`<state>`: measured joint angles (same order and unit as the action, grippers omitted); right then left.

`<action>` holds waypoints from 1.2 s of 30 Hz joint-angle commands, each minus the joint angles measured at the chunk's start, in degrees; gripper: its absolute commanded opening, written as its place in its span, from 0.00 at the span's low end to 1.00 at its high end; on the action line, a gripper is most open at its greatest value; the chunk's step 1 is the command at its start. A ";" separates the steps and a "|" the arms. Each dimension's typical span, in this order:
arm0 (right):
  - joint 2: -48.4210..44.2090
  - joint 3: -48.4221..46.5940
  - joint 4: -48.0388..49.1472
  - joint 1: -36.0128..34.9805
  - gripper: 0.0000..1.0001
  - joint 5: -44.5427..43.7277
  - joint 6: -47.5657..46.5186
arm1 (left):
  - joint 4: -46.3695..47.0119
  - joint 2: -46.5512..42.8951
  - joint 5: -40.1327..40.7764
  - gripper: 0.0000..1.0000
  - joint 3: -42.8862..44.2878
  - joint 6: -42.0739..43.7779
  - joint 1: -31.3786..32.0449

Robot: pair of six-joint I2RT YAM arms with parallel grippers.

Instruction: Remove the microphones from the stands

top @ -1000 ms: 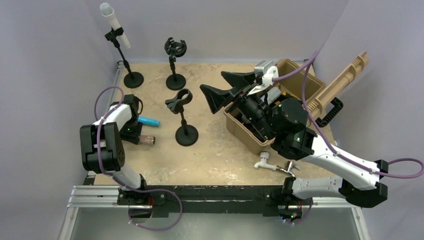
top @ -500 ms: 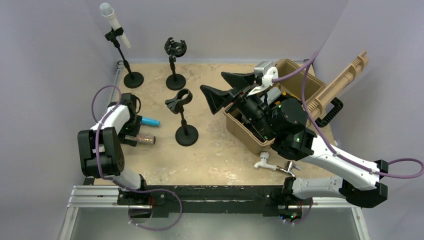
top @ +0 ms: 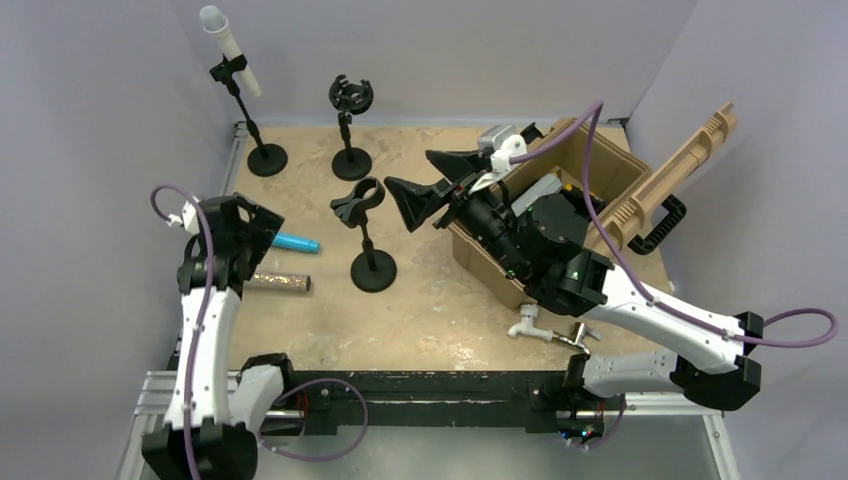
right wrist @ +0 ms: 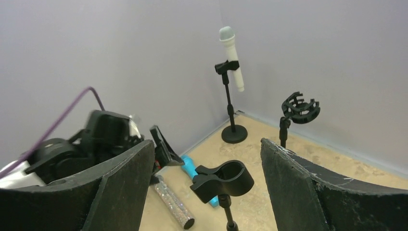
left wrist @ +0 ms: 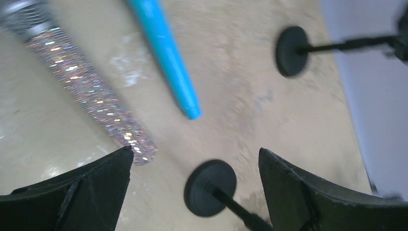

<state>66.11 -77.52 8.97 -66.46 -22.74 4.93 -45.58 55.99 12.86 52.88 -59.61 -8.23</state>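
Currently the white cylindrical microphone with a grey head [top: 228, 45] is held tilted in the clip of the tall black round-based stand [top: 266, 159], at the far left corner of the tabletop [top: 420, 310]. It is best gripped on the bare body above the clip and drawn out along its own axis, so that the stand is not tipped. The left hand [top: 252, 228], spread and empty, is pointed down near a glittery silver microphone [top: 278, 284]. The right hand [top: 418, 176], likewise spread, is raised and aimed towards the stand.
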 commanded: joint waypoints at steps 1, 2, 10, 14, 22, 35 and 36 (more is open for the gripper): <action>0.81 -1.06 0.60 0.01 0.79 1.68 0.41 | 16.23 -10.97 -24.70 0.99 -4.05 20.00 -0.38; 0.98 -1.24 0.49 0.01 0.79 1.88 0.55 | 19.58 -12.75 -31.33 0.98 -5.04 22.95 -0.37; 1.51 -2.97 -1.63 0.01 0.78 2.36 1.75 | 39.90 -14.34 -57.22 0.98 -8.13 16.14 -0.37; 0.92 -2.53 -1.77 0.01 0.78 1.84 2.27 | 48.99 -13.14 -63.17 0.98 -7.57 12.98 -0.37; 0.89 -2.30 -1.44 0.01 0.78 2.09 2.45 | 49.75 -6.92 -70.54 1.00 -5.31 13.84 3.13; 0.33 -1.56 -0.89 0.00 0.78 1.17 2.21 | 43.07 1.62 -67.34 1.00 0.01 16.49 7.80; 0.34 -1.52 -0.81 -0.02 0.78 1.09 2.23 | 42.93 1.88 -67.24 1.00 0.57 16.11 7.80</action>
<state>68.12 -77.87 6.85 -66.46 -21.34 6.74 -3.99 56.97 -54.22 49.69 -43.44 -0.67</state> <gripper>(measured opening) 0.782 0.994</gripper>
